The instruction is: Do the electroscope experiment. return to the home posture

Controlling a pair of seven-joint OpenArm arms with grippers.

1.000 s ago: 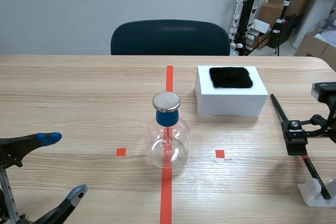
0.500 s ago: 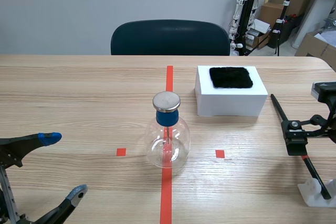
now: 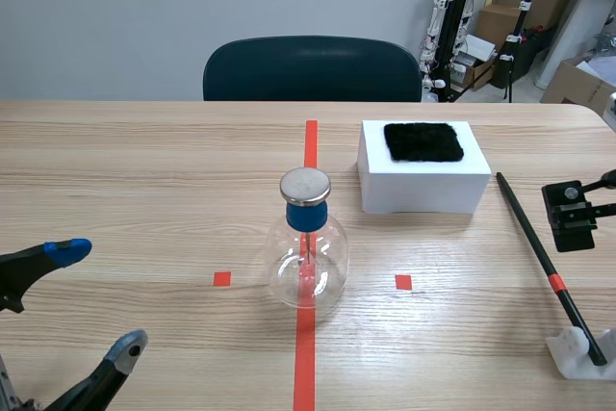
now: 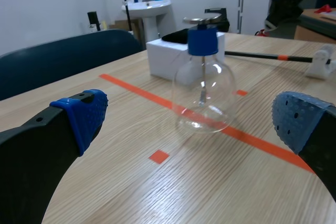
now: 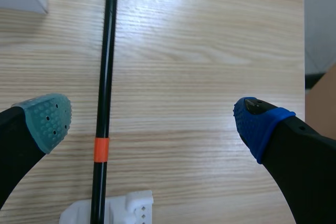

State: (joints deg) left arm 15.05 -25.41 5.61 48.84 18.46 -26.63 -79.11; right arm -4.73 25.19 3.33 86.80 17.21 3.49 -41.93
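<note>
The electroscope, a clear glass flask (image 3: 308, 255) with a blue stopper and a metal disc (image 3: 305, 186) on top, stands on the orange-red centre line. A black rod (image 3: 535, 240) with an orange band lies at the right, its near end in a white stand (image 3: 580, 351). My right gripper (image 3: 577, 214) hovers just right of the rod. In the right wrist view it (image 5: 152, 121) is open, with the rod (image 5: 105, 77) lying free on the table below its fingers. My left gripper (image 3: 96, 300) is open at the near left, facing the flask (image 4: 203, 93) from a distance.
A white box (image 3: 422, 190) with a black fur patch (image 3: 423, 141) on top stands right of centre toward the back. A dark chair (image 3: 312, 68) is behind the far table edge. Cardboard boxes and stands occupy the far right background.
My right gripper has drawn back from over the rod toward the right edge and slightly up. My left gripper has slid a little to the left and slightly up.
</note>
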